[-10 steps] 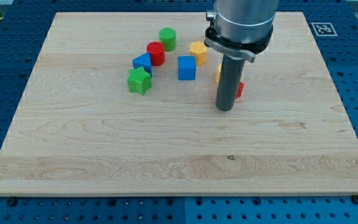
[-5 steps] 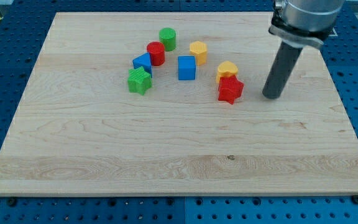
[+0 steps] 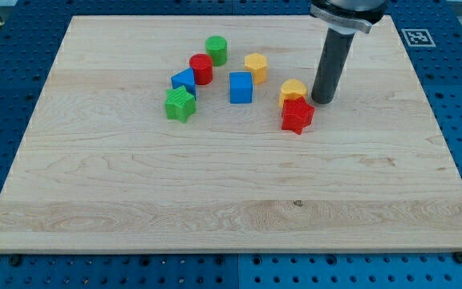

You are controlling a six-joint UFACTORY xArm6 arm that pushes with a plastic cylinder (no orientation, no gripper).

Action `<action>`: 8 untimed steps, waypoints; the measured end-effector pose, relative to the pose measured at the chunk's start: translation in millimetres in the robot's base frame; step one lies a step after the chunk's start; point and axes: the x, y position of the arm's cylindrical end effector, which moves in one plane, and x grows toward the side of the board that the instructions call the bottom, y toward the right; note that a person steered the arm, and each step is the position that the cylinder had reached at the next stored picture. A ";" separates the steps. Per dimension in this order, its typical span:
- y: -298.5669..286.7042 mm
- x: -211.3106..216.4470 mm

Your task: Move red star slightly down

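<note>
The red star [image 3: 297, 116] lies on the wooden board [image 3: 231, 185], right of centre. A yellow block [image 3: 293, 89] touches its upper edge. My tip [image 3: 322, 99] stands just to the upper right of the red star and right of that yellow block, a small gap away from both.
To the view's left are a blue cube [image 3: 241, 87], a yellow block [image 3: 256, 65], a green cylinder [image 3: 216, 50], a red cylinder [image 3: 201, 69], a blue block [image 3: 184, 80] and a green star [image 3: 180, 104].
My tip moved from just in front of the red star out to its right, then back up and left to just above-right of it. The blocks have not visibly moved.
</note>
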 end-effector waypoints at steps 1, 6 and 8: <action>-0.6 1.1; -10.8 42.9; -7.9 27.2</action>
